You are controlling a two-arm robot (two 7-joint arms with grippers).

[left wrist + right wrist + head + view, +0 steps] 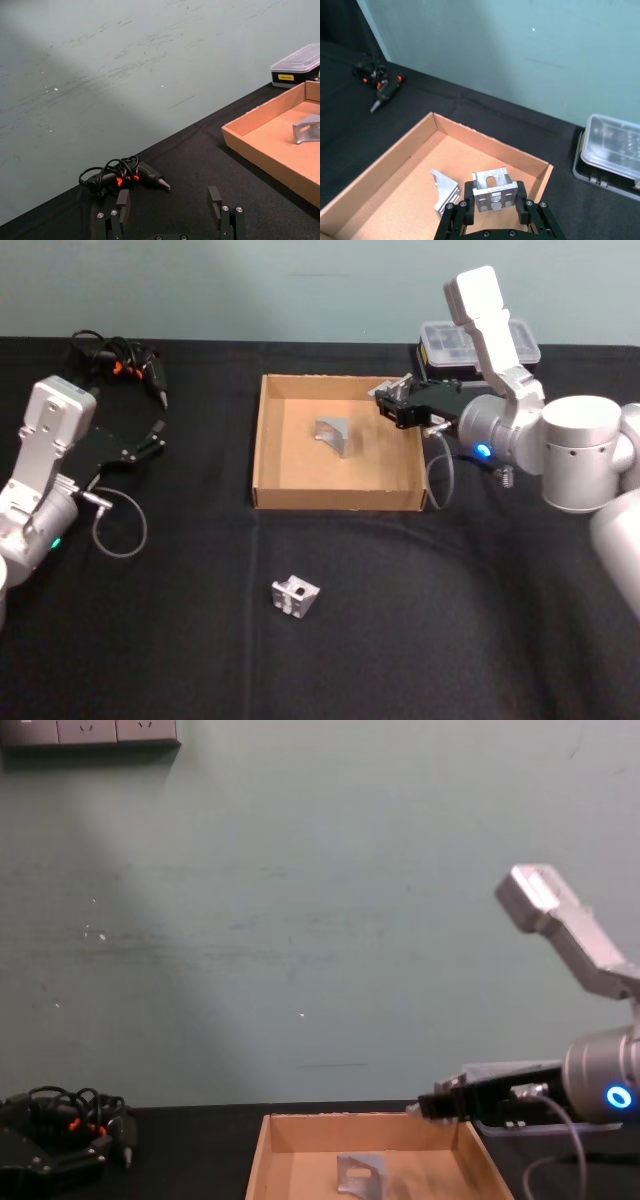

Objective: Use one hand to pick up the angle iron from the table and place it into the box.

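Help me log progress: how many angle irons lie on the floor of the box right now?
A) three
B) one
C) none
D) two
B: one angle iron rests inside the box. The right gripper holds another angle iron above the box, and a third angle iron lies on the table in front.

A pale green wall stands behind, scuffed and scratched. White wall sockets sit high on it, at the left.

The table bears the box, an angle iron, a lidded case and a corded tool.
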